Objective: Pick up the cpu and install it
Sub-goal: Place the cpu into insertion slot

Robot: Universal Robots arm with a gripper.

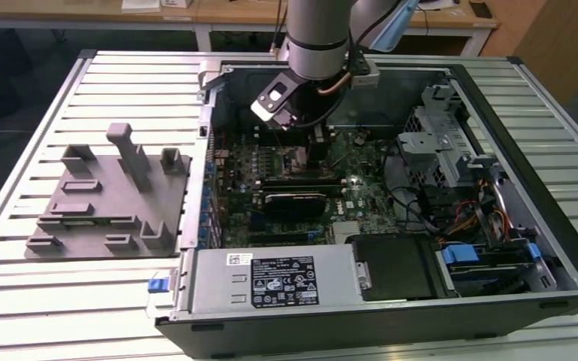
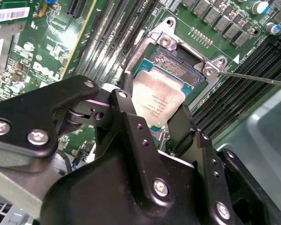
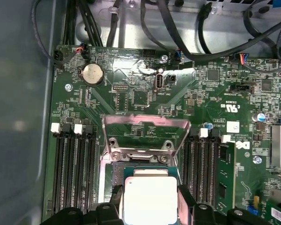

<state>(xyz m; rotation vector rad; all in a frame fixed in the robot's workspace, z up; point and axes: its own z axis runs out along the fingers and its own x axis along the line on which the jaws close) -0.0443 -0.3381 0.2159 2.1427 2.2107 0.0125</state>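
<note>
Grips the cpu (image 2: 157, 101) by two opposite edges, jaws closed on it. Holds it top plate up directly over the open socket (image 2: 174, 58), load plate (image 3: 145, 127) raised clear. Cannot tell whether seated yet.

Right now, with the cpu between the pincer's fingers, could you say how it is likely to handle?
The cpu is a flat plate with a metal top, so probably stiff and light. The pincer holds only its thin edges, so it might slip or tilt. Over the socket, it could be damaged if pushed askew.
</note>
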